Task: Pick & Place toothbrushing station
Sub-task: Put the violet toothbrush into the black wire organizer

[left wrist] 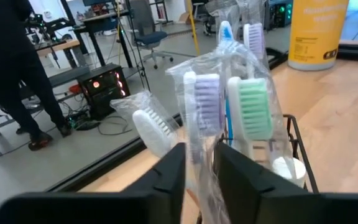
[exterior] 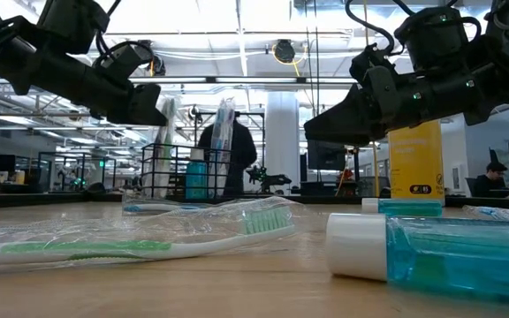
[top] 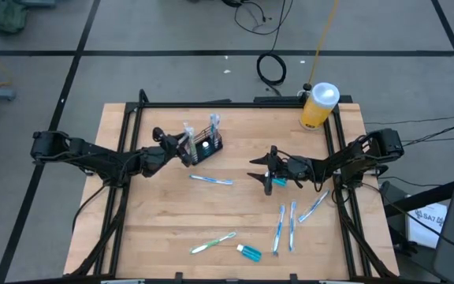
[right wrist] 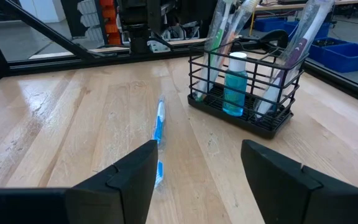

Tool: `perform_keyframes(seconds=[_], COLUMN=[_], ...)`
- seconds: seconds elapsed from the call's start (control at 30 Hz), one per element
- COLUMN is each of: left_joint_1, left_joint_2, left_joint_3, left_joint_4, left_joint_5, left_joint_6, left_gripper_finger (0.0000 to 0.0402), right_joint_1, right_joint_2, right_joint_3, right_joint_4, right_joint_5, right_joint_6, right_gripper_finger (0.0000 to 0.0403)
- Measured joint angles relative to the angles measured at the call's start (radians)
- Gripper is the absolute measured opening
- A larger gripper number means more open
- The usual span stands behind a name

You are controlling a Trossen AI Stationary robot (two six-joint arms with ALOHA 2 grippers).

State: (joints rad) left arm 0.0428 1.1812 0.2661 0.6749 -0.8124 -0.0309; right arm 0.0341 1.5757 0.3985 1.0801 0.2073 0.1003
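The toothbrushing station, a small black wire caddy (top: pixel 208 145) (right wrist: pixel 247 81), stands on the wooden table at the far middle. It holds several wrapped toothbrushes upright and a small blue bottle (right wrist: pixel 234 84). My left gripper (top: pixel 186 150) (left wrist: pixel 200 177) is level at the caddy's left side, fingers a little apart. A purple-bristled wrapped toothbrush (left wrist: pixel 207 106) stands between them, its lower end in the caddy. My right gripper (top: pixel 265 172) (right wrist: pixel 197 180) hovers open and empty to the right of the caddy, pointing at it. My left gripper has the clear wrap (left wrist: pixel 201 155) of the purple-bristled toothbrush, below its head, between its two fingers, which come level from the table's left. The wrap fills the gap. Whether the fingers still press it, I cannot tell. The toothbrush stands upright in the caddy.
A yellow bottle with a white cap (top: pixel 318 106) stands at the far right corner. Loose wrapped toothbrushes lie mid-table (top: pixel 211 180), near right (top: pixel 284 227) (top: pixel 312 207) and at the front (top: pixel 213 244), beside a small blue bottle (top: pixel 249 252). A person stands beyond the table (exterior: pixel 228 155).
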Motion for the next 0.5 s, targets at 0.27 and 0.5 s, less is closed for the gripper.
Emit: perform_keyframes(seconds=[0.27, 0.5], left_joint_1=[-0.002, -0.043], left_joint_2=[-0.019, -0.105], left_joint_3=[0.001, 0.002], left_joint_4=[0.007, 0.009], left_joint_5=[-0.027, -0.09], left_joint_6=[0.002, 0.036], left_gripper_finger=[0.0177, 0.0193], right_joint_1=[0.0, 0.0], right_joint_2=[0.0, 0.0], right_joint_3=[0.0, 0.0], right_joint_4=[0.0, -0.003], right_joint_5=[0.0, 0.0], right_joint_6=[0.0, 0.0], right_gripper_finger=[0.0224, 0.0224])
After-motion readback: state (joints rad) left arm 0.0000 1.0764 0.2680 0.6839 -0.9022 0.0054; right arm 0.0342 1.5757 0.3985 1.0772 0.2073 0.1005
